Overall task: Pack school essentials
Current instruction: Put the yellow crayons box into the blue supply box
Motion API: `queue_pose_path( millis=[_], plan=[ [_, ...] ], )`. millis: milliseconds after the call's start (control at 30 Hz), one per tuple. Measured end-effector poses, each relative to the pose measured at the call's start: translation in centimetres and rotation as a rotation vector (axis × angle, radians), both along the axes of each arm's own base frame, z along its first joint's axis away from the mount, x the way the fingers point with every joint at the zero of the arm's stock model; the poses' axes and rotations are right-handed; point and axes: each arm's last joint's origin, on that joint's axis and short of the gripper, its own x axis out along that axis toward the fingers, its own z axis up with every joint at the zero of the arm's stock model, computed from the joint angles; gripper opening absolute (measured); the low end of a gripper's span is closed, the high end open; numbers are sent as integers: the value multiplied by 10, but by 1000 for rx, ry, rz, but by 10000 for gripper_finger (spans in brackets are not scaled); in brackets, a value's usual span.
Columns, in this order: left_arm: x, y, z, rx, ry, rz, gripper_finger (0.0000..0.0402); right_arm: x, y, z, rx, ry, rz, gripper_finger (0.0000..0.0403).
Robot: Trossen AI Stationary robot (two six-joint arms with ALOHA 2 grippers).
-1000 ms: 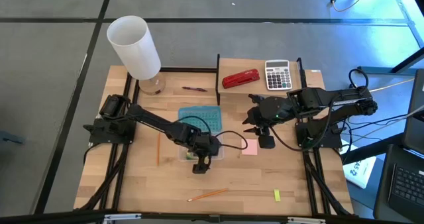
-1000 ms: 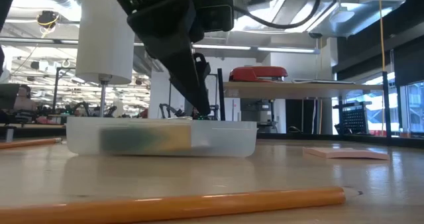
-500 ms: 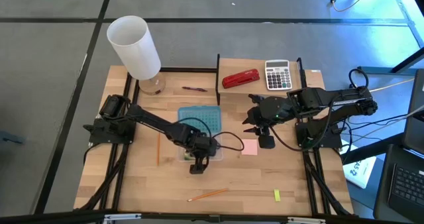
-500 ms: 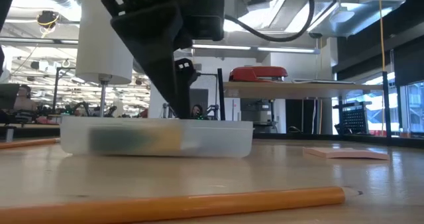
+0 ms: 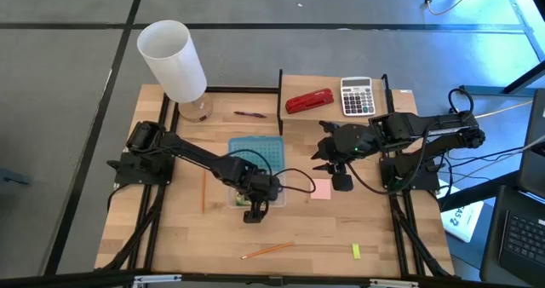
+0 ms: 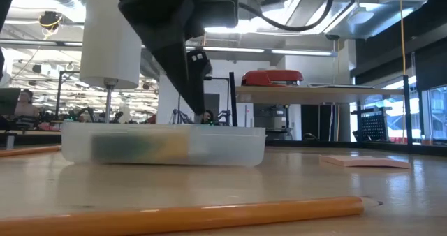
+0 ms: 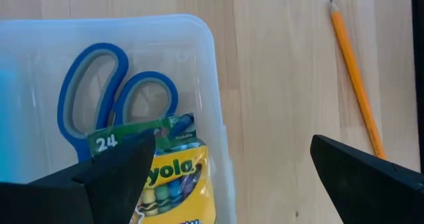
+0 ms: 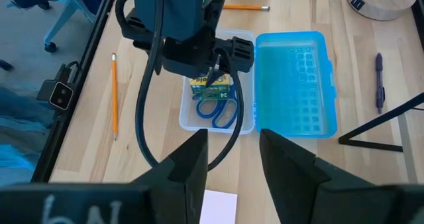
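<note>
L gripper [image 5: 253, 210] sits over the near end of the clear case [image 6: 164, 144], fingers spread apart, nothing between them. In L wrist view the crayon box [image 7: 173, 184] lies inside the case, partly cut off by the frame edge and by one finger; blue-handled scissors [image 7: 119, 101] lie beside it, blades hidden under the box. Blue lid [image 8: 296, 83] lies flat, adjoining the case.

R gripper [image 5: 341, 170] hangs just beside the pink sticky-note pad [image 5: 320, 188], fingers parted, empty.

Outside the case: one pencil [image 5: 203, 190] near L arm, another pencil [image 5: 267, 250] toward the front edge, yellow block [image 5: 356, 250] near it, dark-red pen [image 5: 249, 114] at the back. Low view: case contents show only as a green-yellow blur through the wall.
</note>
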Motion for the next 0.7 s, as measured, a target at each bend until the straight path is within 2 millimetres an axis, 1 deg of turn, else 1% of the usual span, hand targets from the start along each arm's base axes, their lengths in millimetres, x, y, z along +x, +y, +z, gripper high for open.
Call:
queue_pose_path(
  millis=[167,367,700],
  plan=[
    [3,6,-6,-28,27,15,396,0,0,0,0,0,0,139],
    [5,11,-6,-25,21,33,396,0,0,0,0,0,0,139],
    [4,11,-6,-28,27,24,396,0,0,0,0,0,0,139]
  ],
)
